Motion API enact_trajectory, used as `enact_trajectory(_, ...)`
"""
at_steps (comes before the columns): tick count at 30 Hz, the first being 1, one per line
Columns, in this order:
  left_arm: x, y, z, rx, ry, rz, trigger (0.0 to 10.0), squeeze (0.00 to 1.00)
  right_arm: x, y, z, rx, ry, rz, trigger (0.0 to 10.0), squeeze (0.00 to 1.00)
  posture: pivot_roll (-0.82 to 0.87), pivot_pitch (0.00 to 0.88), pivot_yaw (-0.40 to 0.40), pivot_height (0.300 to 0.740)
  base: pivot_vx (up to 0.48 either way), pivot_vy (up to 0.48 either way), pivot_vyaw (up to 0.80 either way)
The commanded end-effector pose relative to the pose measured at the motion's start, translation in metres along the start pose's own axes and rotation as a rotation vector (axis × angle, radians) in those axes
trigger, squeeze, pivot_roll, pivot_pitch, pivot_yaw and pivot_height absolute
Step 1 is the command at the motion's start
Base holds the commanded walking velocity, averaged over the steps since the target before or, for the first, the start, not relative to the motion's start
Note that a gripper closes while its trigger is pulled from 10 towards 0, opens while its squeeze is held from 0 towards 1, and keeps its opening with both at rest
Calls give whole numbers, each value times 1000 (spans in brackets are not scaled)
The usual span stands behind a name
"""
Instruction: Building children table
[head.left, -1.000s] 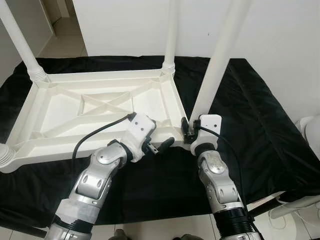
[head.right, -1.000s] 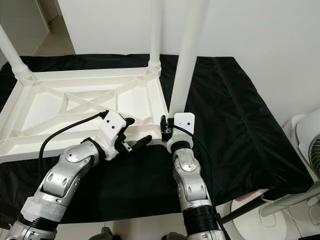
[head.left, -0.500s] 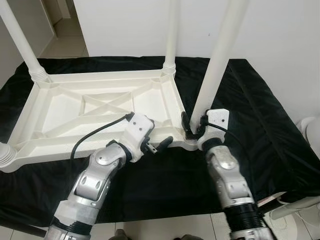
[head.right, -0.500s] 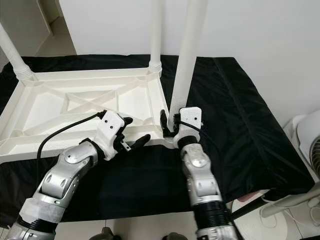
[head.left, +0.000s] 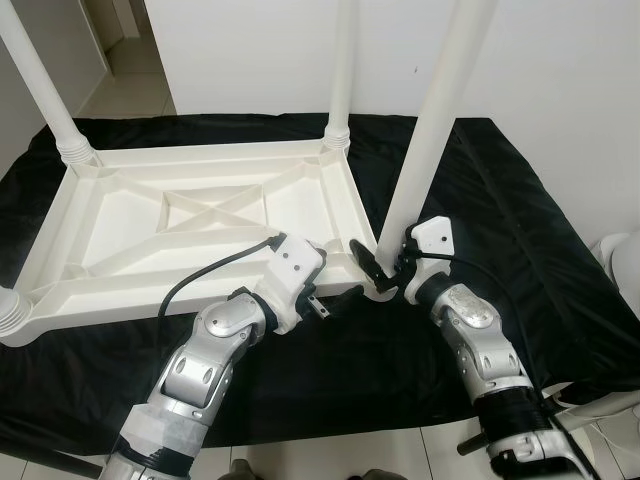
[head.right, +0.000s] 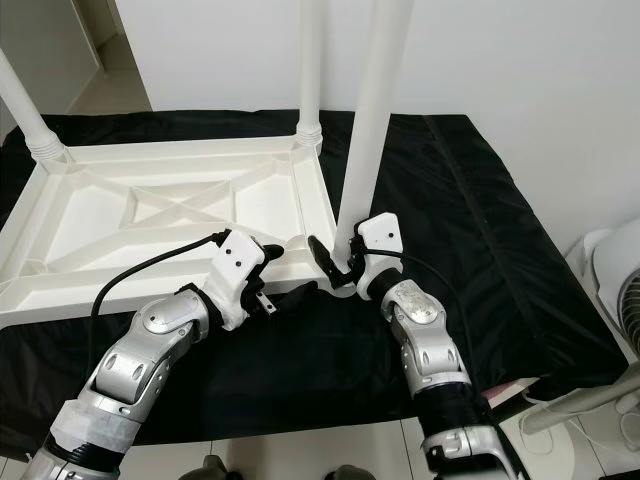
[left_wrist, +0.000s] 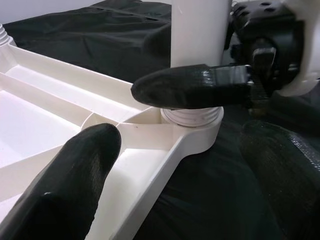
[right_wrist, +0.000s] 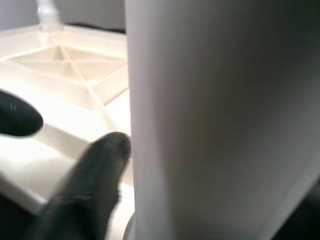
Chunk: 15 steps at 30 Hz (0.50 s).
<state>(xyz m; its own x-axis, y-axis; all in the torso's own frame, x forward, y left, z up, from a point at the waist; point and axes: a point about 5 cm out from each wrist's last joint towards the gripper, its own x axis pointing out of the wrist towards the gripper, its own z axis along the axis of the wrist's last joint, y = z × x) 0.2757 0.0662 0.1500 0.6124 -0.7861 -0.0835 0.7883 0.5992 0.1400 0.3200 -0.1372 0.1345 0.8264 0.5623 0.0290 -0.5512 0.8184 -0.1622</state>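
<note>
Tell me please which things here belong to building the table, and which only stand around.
Job: white tabletop lying upside down, leg at its near right corner, right claw around that leg, left claw.
Around: black cloth, white fan.

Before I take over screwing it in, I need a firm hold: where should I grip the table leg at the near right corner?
Grip the table leg low on its round shaft, just above the threaded collar at the tabletop corner, coming from the open right side over the black cloth. It stands nearly upright, so a sideways pinch fits. The right hand is already there; the left hand is beside it.
</note>
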Motion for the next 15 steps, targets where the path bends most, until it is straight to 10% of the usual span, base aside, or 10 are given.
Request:
enact_trajectory(1,1,-1,3,20,-3,-20,10000,0,-1,-2,-4,1,14,18,0,0,-46,27,3,740,0,0,0)
enact_trajectory(12,1,-1,5,22,-10,-14,10000,0,-4,-7,-8,19,2,18,0,0,-41,30,7,740,0,0,0)
enact_trajectory(13,1,-1,6,24,-10,-15,10000,0,-4,-8,-8,34,1,-6,10000,0,-43,32,9,740,0,0,0)
enact_trajectory(15,1,0,6,25,-9,-16,10000,0,-3,-9,-7,69,-2,-47,10000,0,-46,33,10,740,0,0,0)
